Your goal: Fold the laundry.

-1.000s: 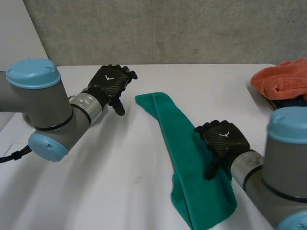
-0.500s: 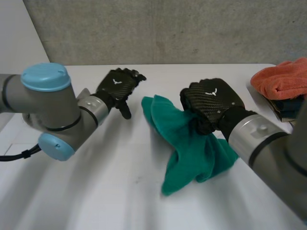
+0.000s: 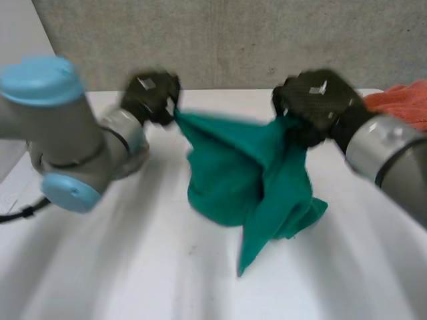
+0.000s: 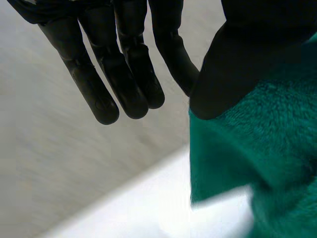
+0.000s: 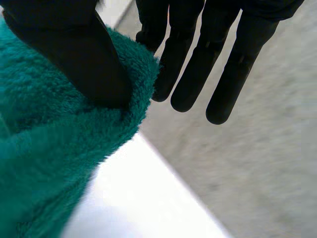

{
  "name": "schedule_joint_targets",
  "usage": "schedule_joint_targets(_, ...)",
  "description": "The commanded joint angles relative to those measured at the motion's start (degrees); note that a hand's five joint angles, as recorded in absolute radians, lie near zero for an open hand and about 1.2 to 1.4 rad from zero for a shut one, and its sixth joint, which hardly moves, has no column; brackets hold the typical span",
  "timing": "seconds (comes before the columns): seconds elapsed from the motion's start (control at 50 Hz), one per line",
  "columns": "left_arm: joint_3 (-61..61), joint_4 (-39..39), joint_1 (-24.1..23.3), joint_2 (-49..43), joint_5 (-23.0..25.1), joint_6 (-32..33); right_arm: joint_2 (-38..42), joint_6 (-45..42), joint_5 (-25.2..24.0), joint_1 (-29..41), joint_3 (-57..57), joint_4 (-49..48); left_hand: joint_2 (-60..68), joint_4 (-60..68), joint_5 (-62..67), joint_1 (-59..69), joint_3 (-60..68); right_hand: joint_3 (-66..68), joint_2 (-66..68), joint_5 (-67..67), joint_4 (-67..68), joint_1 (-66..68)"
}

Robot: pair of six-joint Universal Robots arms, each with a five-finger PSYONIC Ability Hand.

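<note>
Head view: the green towel (image 3: 247, 177) hung over the white table (image 3: 133, 267), stretched between the left hand (image 3: 152, 99) at 1 top corner and the right hand (image 3: 313, 103) at the other (an orange cloth (image 3: 400, 103) lay beside the right arm, a grey wall (image 3: 233, 40) behind). Left wrist view: the thumb (image 4: 233, 64) pinched the green towel against a finger, the other fingers (image 4: 128, 84) straight. Right wrist view: the same pinch, thumb on the towel's edge.

One green towel (image 3: 233, 175), one orange towel (image 3: 404, 103)
</note>
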Motion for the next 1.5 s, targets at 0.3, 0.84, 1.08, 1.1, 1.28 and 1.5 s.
schedule_joint_targets(0.3, -15.80, 8.83, 2.05, 18.41, -1.13, 0.75, 8.94, 6.59, -3.39, -0.41, -12.60, -19.00, 11.66, 11.36, 14.61, 12.39, 11.98, 11.96, 12.58, 13.26, 11.37, 17.93)
schedule_joint_targets(0.84, -26.45, 2.68, -2.70, 18.58, 0.11, 6.20, 10.44, 8.94, 14.80, -5.85, 3.83, -3.44, 11.66, 11.36, 14.61, 12.39, 11.98, -52.16, -51.54, -50.85, -52.75, -46.19)
schedule_joint_targets(1.08, -22.67, -0.84, -3.67, 23.86, 0.02, 4.09, 11.04, 23.46, 1.27, -9.55, 16.85, -1.32, 11.66, 11.36, 14.61, 12.39, 11.98, -39.37, -38.75, -38.06, -39.96, -33.40)
schedule_joint_targets(1.1, -22.50, -1.02, -3.75, 24.03, 0.10, 4.01, 11.92, 23.46, 1.26, -9.29, 16.68, -2.37, 11.66, 11.36, 14.61, 12.39, 11.98, -39.37, -38.75, -38.06, -39.96, -33.40)
schedule_joint_targets(1.28, -18.98, -2.16, -5.42, 25.35, -0.33, 3.04, 22.99, 24.08, 8.99, -1.82, 8.86, -9.32, 11.66, 11.36, 14.61, 12.39, 11.98, -39.37, -38.75, -38.06, -39.96, -33.40)
schedule_joint_targets(1.5, -17.66, -3.66, -6.83, 27.20, -2.09, 2.07, 33.10, 26.71, 17.52, 4.16, -2.83, -11.87, 11.66, 11.36, 14.61, 12.39, 11.98, -32.65, -32.03, -31.35, -33.24, -26.68)
